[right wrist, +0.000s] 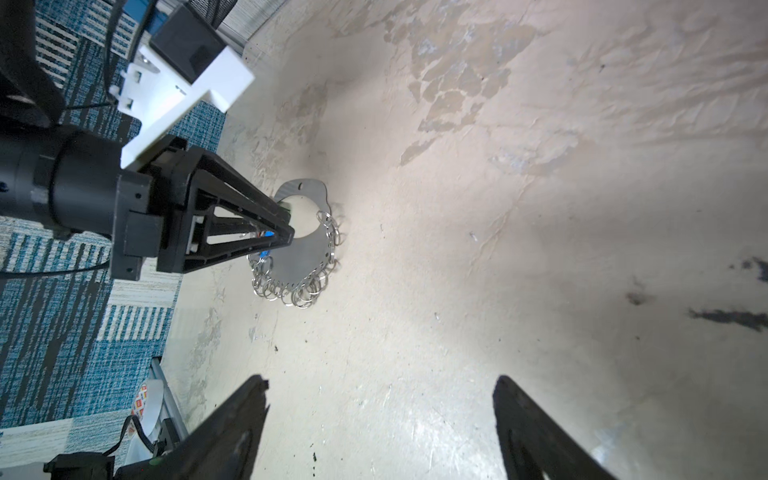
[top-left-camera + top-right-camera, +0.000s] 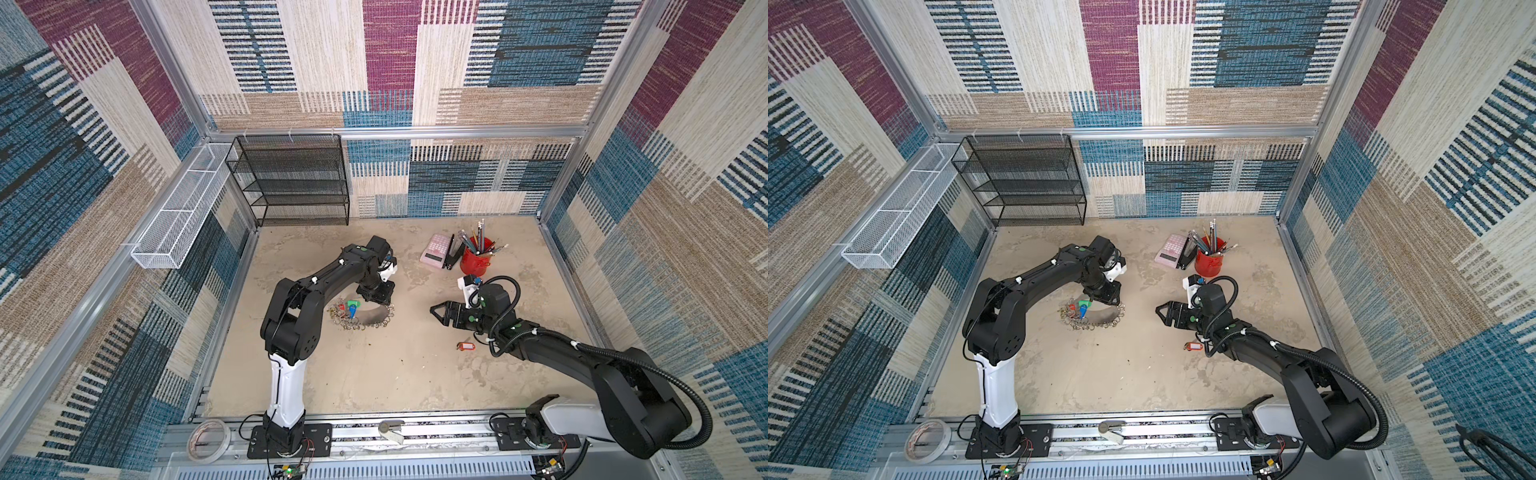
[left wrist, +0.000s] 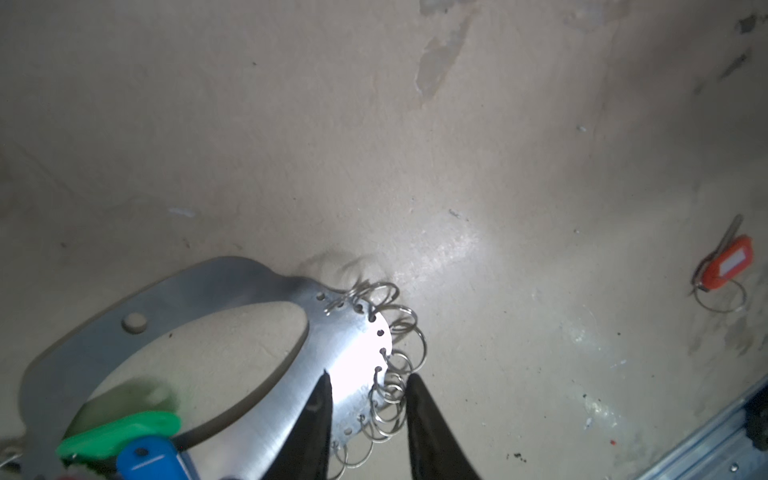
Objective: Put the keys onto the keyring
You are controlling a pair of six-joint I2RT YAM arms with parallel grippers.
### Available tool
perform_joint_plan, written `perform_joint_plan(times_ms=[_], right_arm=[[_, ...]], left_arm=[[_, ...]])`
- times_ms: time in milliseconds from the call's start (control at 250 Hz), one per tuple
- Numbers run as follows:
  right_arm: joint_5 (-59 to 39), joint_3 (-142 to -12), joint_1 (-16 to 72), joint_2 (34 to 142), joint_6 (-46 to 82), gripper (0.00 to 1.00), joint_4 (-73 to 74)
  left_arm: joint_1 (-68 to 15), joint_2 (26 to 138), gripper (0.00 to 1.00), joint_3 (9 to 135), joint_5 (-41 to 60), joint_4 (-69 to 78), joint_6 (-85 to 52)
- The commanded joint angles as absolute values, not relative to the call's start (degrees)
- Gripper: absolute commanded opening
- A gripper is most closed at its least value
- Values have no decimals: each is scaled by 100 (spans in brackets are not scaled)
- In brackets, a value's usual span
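Left gripper (image 3: 369,376) straddles the ringed edge of the keyring (image 3: 232,282) on the table (image 3: 457,166), jaws narrowly apart. Right gripper (image 1: 380,380) gapes empty near the red-tagged key (image 2: 465,345). Best clamp the flat band squarely, not loose rings.

The left arm (image 2: 324,276) rises from its base, folds at the elbow and reaches forward, its wrist bent so the left tool (image 3: 369,380) points steeply down, jaws narrowly apart. The right arm (image 2: 552,345) stretches low toward the middle, its right tool (image 1: 380,380) roughly level, jaws wide apart and empty.
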State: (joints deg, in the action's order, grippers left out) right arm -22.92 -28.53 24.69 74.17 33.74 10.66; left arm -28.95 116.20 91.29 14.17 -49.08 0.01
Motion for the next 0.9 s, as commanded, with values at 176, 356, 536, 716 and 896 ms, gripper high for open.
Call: perform_joint_plan(times_ms=[176, 356, 536, 716, 896], right_arm=[[-2331, -2607, 2472, 7068, 3374, 87, 1217], [-2301, -2497, 2478, 7005, 3410, 87, 1274], [-2370, -2463, 2478, 7077, 3462, 87, 1393], [-2401, -2467, 2479, 7084, 3467, 87, 1372], [-2270, -2466, 2478, 6971, 3377, 88, 1243]], left_arm=[[-3017, 11796, 33, 9168, 1749, -5291, 607], [-3181, 11766, 35, 8966, 1410, -5479, 591], [-3234, 11772, 36, 8851, 1138, -5531, 425], [-3243, 11661, 37, 8732, 989, -5464, 104], [-2896, 10718, 43, 7894, 1286, -4874, -794]])
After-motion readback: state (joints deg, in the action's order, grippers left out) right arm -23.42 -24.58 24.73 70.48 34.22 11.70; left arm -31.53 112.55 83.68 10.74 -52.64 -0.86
